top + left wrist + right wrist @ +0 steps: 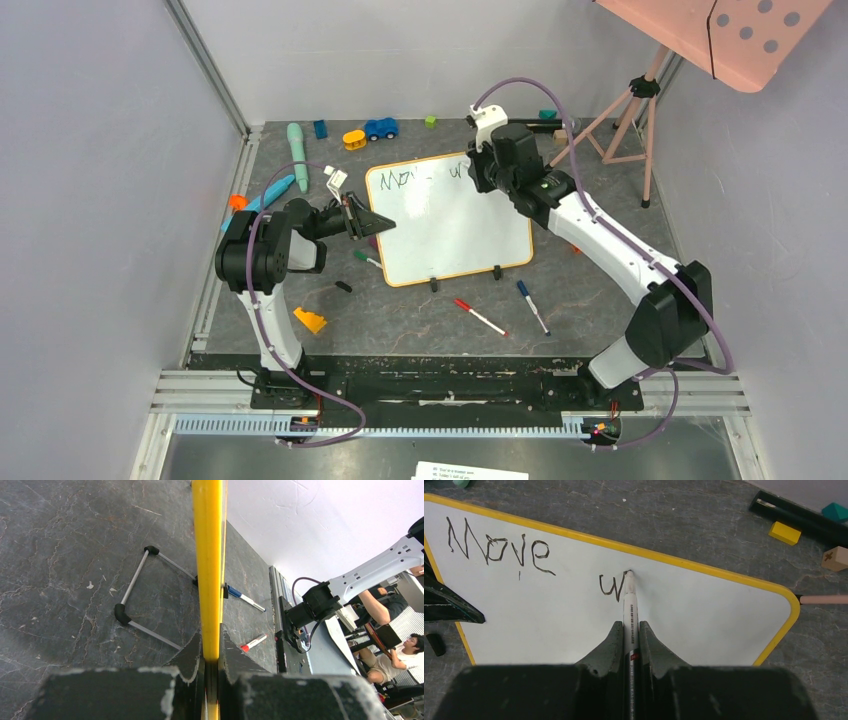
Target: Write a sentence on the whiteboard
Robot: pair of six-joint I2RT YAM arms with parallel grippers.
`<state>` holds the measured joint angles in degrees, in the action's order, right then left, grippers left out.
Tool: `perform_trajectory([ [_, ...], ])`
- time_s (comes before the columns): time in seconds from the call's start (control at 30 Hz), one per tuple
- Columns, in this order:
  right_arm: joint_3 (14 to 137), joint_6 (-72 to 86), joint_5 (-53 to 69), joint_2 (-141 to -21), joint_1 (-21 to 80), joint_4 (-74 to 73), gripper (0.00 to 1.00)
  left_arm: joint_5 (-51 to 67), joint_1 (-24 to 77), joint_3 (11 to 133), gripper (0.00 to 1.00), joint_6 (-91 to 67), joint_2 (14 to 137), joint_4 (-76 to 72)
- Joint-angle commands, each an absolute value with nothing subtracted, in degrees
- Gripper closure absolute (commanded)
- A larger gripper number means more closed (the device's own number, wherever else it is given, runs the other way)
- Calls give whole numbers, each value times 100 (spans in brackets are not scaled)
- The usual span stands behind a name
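**Top external view:** The whiteboard (450, 230) is resting on the desk (400, 320) between the two sets of fingers. The left fingers (382, 225) are gripping its left edge. The right fingers (478, 172) are positioned over its far edge, just right of the sentence (400, 181).

**Left wrist view:** The left fingers are clamping narrowly on the board's yellow frame (209, 555), which is running straight ahead from between the fingertips. A blue marker (245, 596) and a red marker (254, 642) are lying on the desk to the right of the fingers.

**Right wrist view:** The right fingers are holding a white marker (630, 615) closed between them. Its tip is touching the board just ahead of the fingertips, at the end of a "w". "Move" is showing ahead and to the left.
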<state>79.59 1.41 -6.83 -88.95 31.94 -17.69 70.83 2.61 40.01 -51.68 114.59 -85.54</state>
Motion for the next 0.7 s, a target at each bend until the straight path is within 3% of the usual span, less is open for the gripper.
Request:
perform_trajectory([
  [0.0, 7945, 52, -755, -8591, 3148, -1596, 100, 7030, 249, 4044, 98, -4474, 11451, -8921],
  [0.67, 8108, -27, -803, -8876, 3076, -1498, 100, 7040, 252, 4035, 98, -4465, 11438, -8925],
])
